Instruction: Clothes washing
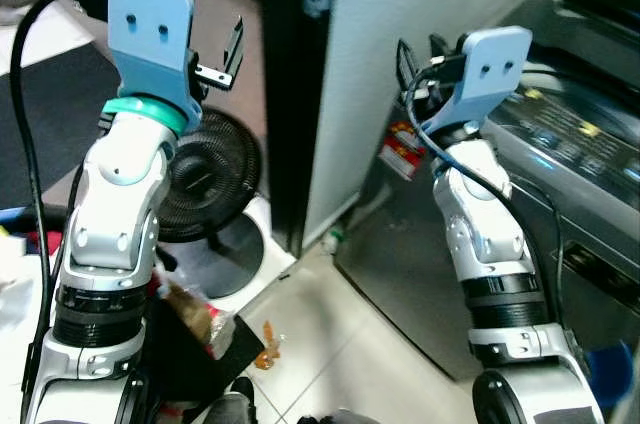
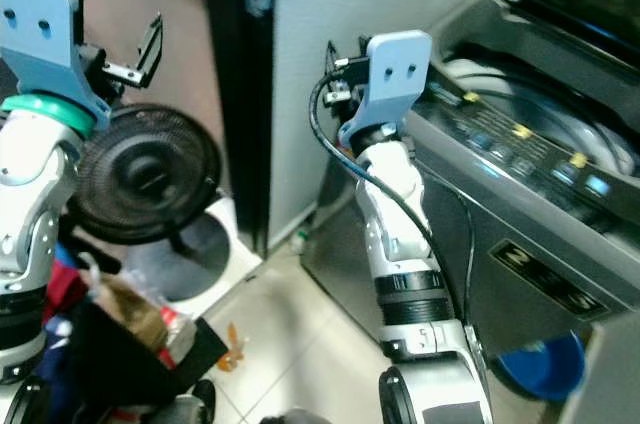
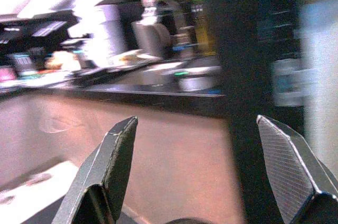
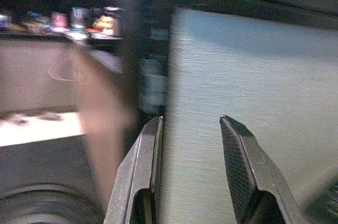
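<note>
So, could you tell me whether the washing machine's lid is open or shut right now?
Open. The washing machine shows its round drum opening from above, behind the control panel, with nothing covering it.

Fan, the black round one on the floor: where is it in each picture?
Left eye view: black fan left of centre, with the pale panel to its right.
Right eye view: at the far left.
Left wrist view: cannot make it out.
Right wrist view: dark round rim at the picture's edge, probably the fan.
Shared landmark: the pale panel.
</note>
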`<state>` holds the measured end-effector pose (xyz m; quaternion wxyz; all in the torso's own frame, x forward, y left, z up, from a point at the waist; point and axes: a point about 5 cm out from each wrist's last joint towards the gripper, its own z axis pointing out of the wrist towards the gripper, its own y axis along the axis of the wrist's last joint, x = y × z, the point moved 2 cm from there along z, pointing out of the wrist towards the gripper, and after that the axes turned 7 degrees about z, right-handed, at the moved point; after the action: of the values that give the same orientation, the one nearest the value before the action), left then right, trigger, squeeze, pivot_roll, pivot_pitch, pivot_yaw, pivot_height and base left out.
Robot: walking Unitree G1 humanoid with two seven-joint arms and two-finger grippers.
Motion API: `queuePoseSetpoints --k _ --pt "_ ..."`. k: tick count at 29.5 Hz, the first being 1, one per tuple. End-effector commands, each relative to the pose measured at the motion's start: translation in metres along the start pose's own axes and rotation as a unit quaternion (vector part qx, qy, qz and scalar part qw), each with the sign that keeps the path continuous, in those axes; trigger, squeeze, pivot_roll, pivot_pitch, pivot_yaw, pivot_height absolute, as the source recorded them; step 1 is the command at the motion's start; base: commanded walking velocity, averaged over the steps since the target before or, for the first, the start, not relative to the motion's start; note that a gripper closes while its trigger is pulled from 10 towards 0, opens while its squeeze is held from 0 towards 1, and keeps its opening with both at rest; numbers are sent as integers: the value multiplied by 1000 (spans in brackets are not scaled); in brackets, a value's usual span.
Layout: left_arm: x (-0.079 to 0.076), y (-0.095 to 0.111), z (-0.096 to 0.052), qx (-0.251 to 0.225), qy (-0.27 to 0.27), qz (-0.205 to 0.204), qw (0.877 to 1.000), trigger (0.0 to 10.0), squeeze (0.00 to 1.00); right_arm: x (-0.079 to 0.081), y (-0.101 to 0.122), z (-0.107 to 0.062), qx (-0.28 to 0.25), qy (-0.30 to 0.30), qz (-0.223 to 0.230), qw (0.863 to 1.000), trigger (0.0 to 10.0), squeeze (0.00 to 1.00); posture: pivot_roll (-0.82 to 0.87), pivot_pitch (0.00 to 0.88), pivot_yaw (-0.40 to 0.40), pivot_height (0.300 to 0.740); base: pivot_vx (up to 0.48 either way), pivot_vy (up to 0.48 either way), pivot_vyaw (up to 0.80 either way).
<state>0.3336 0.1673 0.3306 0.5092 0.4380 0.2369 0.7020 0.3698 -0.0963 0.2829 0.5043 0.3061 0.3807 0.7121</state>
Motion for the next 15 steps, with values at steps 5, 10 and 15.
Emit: queuePoseSetpoints --k 5,10,15 --pt "-3 -3 0 9 -4 2 1000 10000 0 -6 -3 -3 6 -10 -1 1000 10000 0 124 87 -42 740 0 0 800" --pt "-3 -4 0 12 -4 4 1000 10000 0 -6 -3 -3 7 -9 -1 1000 10000 0 123 89 -42 740 0 0 800" --pt "-2 -6 0 15 -2 6 1000 10000 0 -6 -3 -3 8 -9 0 1000 10000 0 123 92 -41 740 0 0 800"
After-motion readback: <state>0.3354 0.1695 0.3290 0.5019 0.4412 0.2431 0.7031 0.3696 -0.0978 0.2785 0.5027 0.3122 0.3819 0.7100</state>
